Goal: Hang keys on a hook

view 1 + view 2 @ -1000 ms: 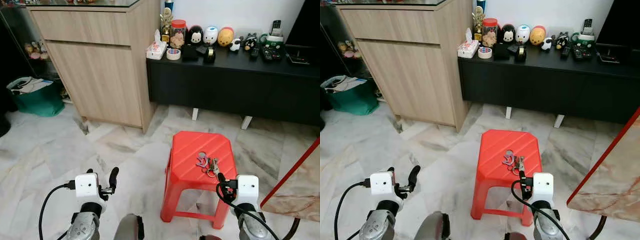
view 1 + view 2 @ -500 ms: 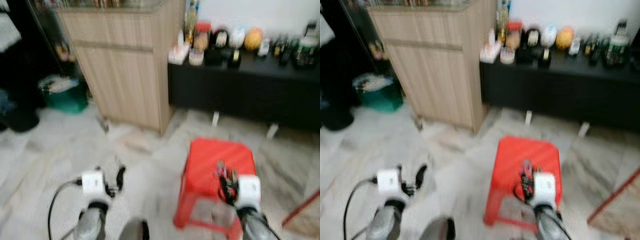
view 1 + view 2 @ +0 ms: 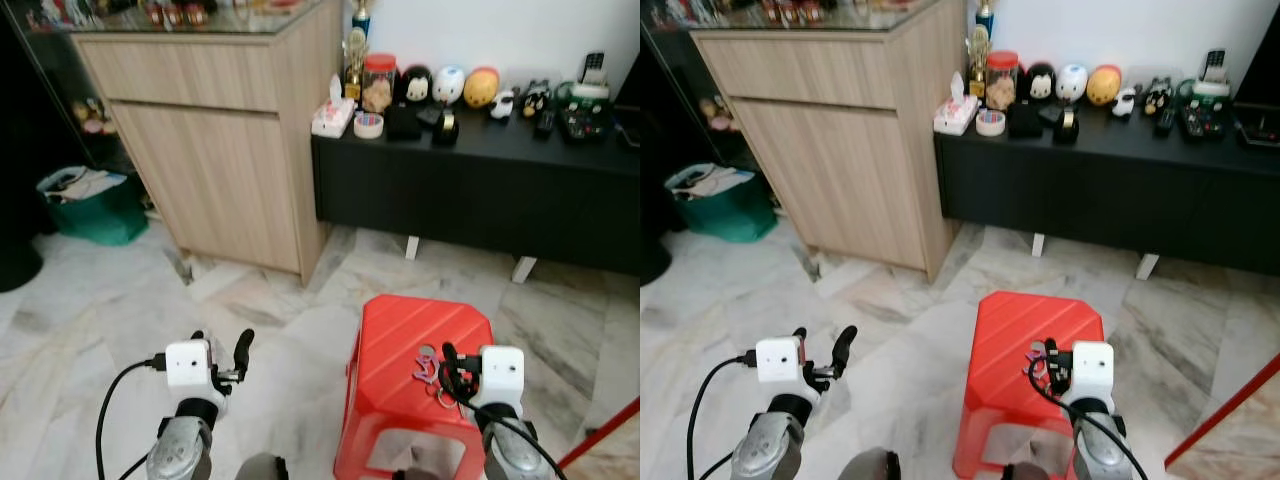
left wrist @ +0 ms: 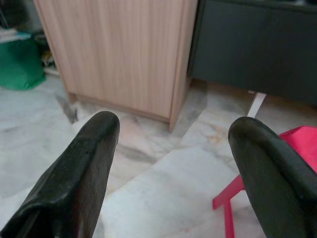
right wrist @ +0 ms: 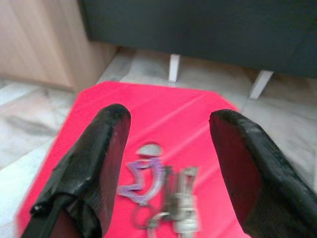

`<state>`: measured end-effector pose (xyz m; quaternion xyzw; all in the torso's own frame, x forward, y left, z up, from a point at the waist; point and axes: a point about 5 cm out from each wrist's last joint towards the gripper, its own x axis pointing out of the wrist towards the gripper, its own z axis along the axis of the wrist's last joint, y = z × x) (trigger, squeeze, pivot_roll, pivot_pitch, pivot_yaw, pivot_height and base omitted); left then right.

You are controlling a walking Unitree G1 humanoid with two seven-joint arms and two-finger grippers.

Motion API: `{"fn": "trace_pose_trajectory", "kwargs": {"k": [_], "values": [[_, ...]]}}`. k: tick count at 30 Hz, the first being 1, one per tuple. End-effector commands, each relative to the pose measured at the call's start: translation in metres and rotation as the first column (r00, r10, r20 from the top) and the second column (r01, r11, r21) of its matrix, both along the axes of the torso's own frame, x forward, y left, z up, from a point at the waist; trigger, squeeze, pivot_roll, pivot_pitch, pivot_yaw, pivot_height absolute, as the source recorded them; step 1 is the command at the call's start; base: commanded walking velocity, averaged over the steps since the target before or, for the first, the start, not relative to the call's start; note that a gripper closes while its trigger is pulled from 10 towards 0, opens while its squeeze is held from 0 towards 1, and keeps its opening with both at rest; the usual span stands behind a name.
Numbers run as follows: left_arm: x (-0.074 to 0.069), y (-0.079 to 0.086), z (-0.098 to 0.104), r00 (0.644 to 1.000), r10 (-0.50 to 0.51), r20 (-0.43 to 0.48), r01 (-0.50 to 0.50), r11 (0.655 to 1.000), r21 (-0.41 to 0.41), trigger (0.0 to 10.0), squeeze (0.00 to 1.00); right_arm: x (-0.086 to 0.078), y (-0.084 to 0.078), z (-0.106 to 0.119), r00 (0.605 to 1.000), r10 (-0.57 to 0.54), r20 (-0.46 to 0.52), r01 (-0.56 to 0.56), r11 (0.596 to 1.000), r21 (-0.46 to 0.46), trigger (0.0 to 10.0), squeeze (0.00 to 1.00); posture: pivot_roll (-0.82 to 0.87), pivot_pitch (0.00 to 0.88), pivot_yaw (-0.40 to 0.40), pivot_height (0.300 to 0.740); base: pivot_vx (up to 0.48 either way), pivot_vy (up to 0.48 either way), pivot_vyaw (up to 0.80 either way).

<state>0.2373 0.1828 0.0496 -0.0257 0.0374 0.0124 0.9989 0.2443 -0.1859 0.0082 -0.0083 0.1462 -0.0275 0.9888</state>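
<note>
Floor: pale marble tiles (image 3: 120, 290) with grey veining throughout. A red plastic stool (image 3: 400, 335) stands on them directly ahead of the robot. The bunch of keys (image 5: 161, 191), with a purple curled fob and a metal ring, lies flat on the stool's seat, toward the near right part of it.

Right gripper (image 5: 168, 148): hovers above the stool seat, fingers spread wide, nothing between them; in the right wrist view the keys sit between and below the two fingers, not touched. Left gripper (image 4: 173, 163): hangs over bare floor to the left of the stool, fingers likewise parted and empty.

Room: a light wooden cabinet (image 3: 220, 140) stands at back left. Hard against its right side runs a low black console (image 3: 480, 180) on short white legs, set against a white wall. On the console top: a tissue box (image 3: 332, 118), a roll of tape (image 3: 369, 125), a red-lidded jar (image 3: 379, 82), a row of round toy figures (image 3: 450, 85), and remote controls (image 3: 575, 105) at the far right. A green bin (image 3: 88, 205) holding papers sits on the floor left of the cabinet.
</note>
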Motion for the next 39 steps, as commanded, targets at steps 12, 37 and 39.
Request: {"fn": "trace_pose_trajectory", "kwargs": {"k": [12, 37, 39], "values": [[-0.001, 0.003, -0.002, 1.000, 0.002, -0.012, -0.002, 1.000, 0.013, 10.0, 0.00, 0.002, -0.001, -0.004, 0.999, -0.015, -0.029, 0.015, 1.000, -0.005, 10.0, 0.00, 0.01, 0.044, 0.030, 0.633, 0.262, 0.000, 0.00], [-0.003, 0.001, -0.004, 1.000, -0.016, -0.027, 0.017, 1.000, 0.016, 10.0, 0.00, -0.005, 0.003, -0.053, 0.906, 0.005, -0.423, 0.018, 0.999, 0.049, 10.0, 1.00, 0.02, 0.054, 0.038, 0.633, 0.000, 0.000, 0.00], [-0.003, 0.001, -0.004, 0.999, -0.016, -0.028, 0.016, 1.000, 0.018, 10.0, 0.00, -0.003, 0.004, -0.052, 0.904, 0.006, -0.428, 0.017, 0.999, 0.051, 10.0, 1.00, 0.02, 0.054, 0.038, 0.633, 0.000, 0.000, 0.00]]}}
